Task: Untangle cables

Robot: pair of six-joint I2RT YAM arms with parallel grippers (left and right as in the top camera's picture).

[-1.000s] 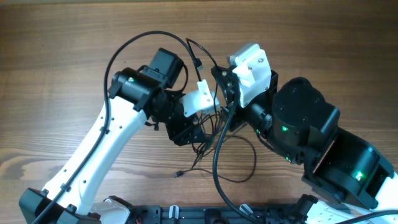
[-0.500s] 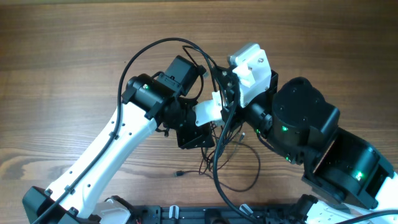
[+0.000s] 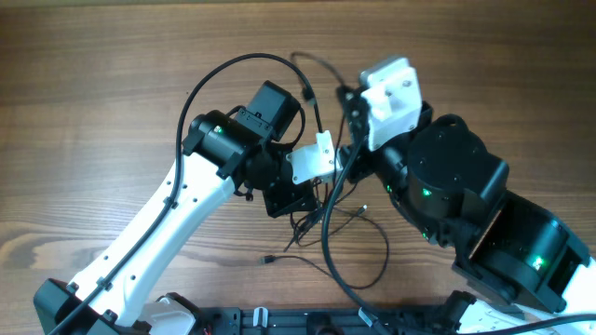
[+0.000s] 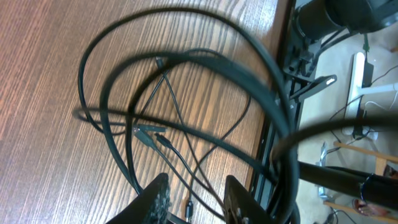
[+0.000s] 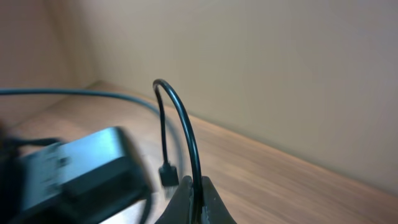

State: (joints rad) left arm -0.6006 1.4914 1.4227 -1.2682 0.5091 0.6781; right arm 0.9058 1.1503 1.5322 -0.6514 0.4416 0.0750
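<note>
The cables point(image 3: 328, 221) are thin dark cords lying tangled on the wooden table between the two arms, with a loose loop point(image 3: 380, 253) and a small plug point(image 3: 268, 260). My left gripper point(image 3: 303, 212) hangs over the tangle. In the left wrist view its jaws point(image 4: 197, 182) stand apart, and thin cords point(image 4: 177, 118) and a plug point(image 4: 147, 131) run through the gap. My right gripper point(image 3: 346, 95) is raised at the back. In the right wrist view it point(image 5: 196, 194) is shut on one cable point(image 5: 186, 134), which arcs up and drops to its plug point(image 5: 166, 174).
The arms' thicker black cables loop above the left arm point(image 3: 212, 80) and cross in front of the tangle point(image 3: 324, 244); they sweep blurred through the left wrist view point(image 4: 261, 74). The table's front edge with a black rail point(image 3: 279, 321) lies close below the tangle.
My left arm has swung right and over the tangle while its jaws narrowed. My right gripper has barely moved, still holding its cable.
</note>
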